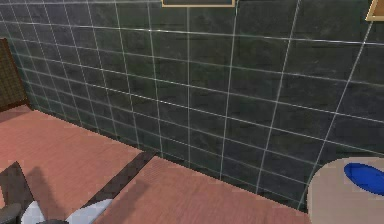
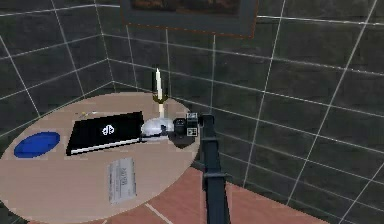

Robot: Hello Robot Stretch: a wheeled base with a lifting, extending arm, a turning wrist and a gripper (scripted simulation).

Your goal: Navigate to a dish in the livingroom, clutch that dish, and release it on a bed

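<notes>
A flat blue dish (image 2: pixel 38 143) lies near the left rim of a round tan table (image 2: pixel 70 190). The same blue dish (image 1: pixel 360 177) shows on the table's edge at the forward view's lower right. My arm (image 2: pixel 212 180) rises from the bottom edge, and the gripper (image 2: pixel 152 130) is over the table's far right part, well right of the dish. A small whitish thing (image 2: pixel 155 127) sits at the fingers on the tabletop, so I cannot tell whether the gripper holds anything.
A black laptop (image 2: pixel 108 133) lies between the dish and the gripper. A white candle (image 2: pixel 156 85) stands at the table's far edge, and a grey flat strip (image 2: pixel 122 178) lies nearer. Dark tiled walls (image 1: pixel 200 80) close the corner; a framed picture (image 2: pixel 190 10) hangs above.
</notes>
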